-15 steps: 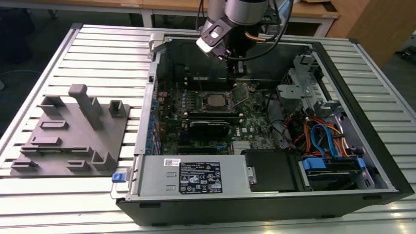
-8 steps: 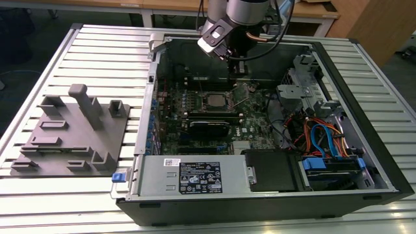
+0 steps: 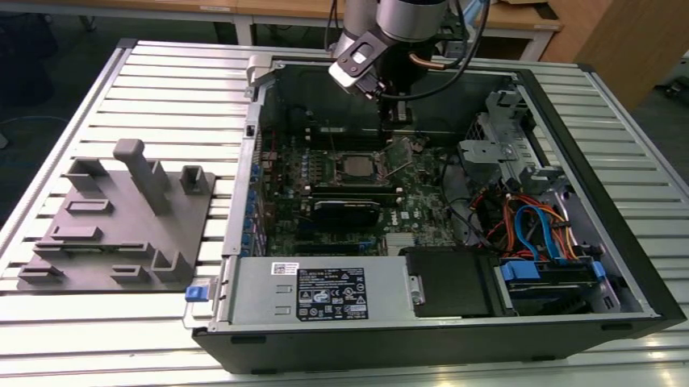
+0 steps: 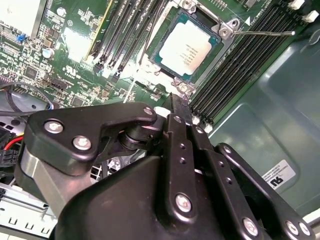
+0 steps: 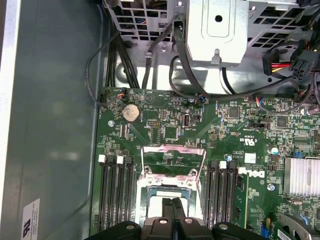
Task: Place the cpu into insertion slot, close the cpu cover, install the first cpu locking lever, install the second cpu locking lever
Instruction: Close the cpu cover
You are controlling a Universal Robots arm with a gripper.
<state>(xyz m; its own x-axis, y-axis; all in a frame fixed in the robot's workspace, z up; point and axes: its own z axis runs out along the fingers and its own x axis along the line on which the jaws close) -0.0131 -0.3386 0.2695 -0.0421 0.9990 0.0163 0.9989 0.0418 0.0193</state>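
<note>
the cpu [image 4: 187, 47] lies flat in the insertion slot [image 4: 202, 16], silver top up and square to the rim, so the first step looks done. the cpu cover [image 5: 170, 148] is not down yet: in the first wrist view it stands tilted up from one edge of the slot, with the green motherboard [image 5: 215, 115] showing through its window. a thin locking lever [image 4: 265, 33] juts from a corner of the slot over the long black memory slots [image 4: 240, 65] beside it and looks unlatched. a second lever cannot be made out for certain. the cover and both levers therefore appear left to do. the jaws hang just beside one edge of the slot, pressed together with nothing between them, their fingertips [image 5: 169, 207] close to the slot but not clearly touching it. around the slot is the open computer case [image 3: 431, 351], lying on the slatted table [image 3: 129, 81]. a grey fixture block [image 3: 119, 218] sits well apart from the slot, on the exterior view's left.
</note>
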